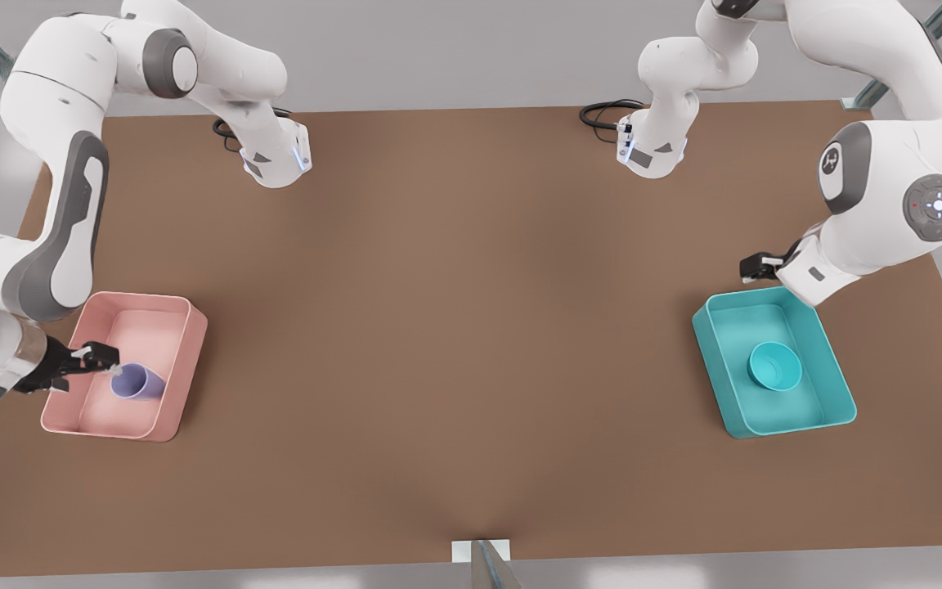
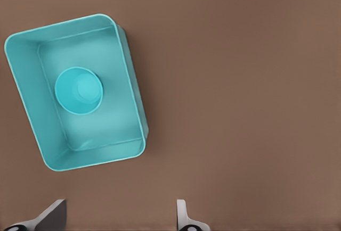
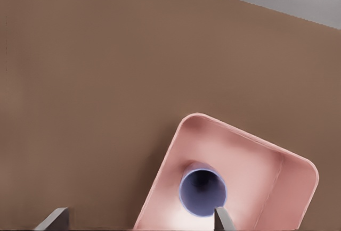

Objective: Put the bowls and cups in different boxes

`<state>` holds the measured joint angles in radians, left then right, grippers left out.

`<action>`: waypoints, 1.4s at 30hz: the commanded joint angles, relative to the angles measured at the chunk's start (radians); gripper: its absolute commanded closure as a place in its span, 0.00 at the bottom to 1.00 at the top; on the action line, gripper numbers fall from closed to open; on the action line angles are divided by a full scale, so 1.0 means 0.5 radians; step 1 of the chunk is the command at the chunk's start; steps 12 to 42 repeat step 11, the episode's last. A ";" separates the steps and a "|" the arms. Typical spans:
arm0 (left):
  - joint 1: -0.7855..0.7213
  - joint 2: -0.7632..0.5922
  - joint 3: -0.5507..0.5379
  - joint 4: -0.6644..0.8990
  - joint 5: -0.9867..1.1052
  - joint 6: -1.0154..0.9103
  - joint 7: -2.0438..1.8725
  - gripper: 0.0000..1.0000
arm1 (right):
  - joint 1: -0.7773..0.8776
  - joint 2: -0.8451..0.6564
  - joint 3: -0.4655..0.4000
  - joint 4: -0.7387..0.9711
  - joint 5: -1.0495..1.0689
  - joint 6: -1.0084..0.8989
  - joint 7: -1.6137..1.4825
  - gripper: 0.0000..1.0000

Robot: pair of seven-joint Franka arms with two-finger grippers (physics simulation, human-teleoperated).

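Note:
The lavender cup (image 1: 137, 382) (image 3: 202, 191) stands upright inside the pale pink box (image 1: 185, 360) (image 3: 266, 178) at the front view's left. My right gripper (image 1: 107, 360) (image 3: 138, 221) hangs open over that box, with one fingertip (image 3: 224, 219) right beside the cup's rim. The small teal bowl (image 1: 774, 366) (image 2: 79, 90) rests in the middle of the teal box (image 1: 712, 360) (image 2: 29, 108) at the front view's right. My left gripper (image 1: 753, 267) (image 2: 120, 217) is open and holds nothing, raised just beyond the teal box's far edge.
The brown table (image 1: 455, 327) stretches wide between the two boxes. Black cables (image 1: 602, 110) lie at its far edge by the arm bases. A small metal post (image 1: 487, 564) stands at the middle of the near edge.

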<state>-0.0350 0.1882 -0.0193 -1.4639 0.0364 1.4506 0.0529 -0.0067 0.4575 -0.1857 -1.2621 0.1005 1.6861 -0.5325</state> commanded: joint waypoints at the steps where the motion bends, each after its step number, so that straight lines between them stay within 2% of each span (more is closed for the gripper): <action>1: -0.001 -0.002 -0.014 0.001 0.001 -0.045 0.005 0.00 | 0.222 -0.056 -0.021 0.137 -0.249 -0.822 0.795 0.00; 2: 0.000 -0.002 -0.020 0.001 -0.002 -0.048 0.005 0.00 | 0.204 -0.129 0.049 0.183 -0.376 -0.838 0.847 0.00; 3: 0.000 -0.002 -0.026 0.001 0.001 -0.048 0.005 0.00 | -0.011 -0.313 0.325 0.000 -0.394 -0.762 0.997 0.00; 4: 0.000 -0.002 -0.026 0.001 0.004 -0.048 0.005 0.00 | -0.082 -0.540 0.393 -0.267 -0.382 -0.639 1.053 0.00; 11: 0.012 -0.002 -0.026 -0.005 0.019 -0.051 0.014 0.00 | -0.079 -0.617 0.384 -0.372 -0.354 -0.553 1.059 0.00; 42: 0.012 -0.002 -0.026 -0.005 0.019 -0.051 0.014 0.00 | -0.079 -0.617 0.384 -0.372 -0.354 -0.553 1.059 0.00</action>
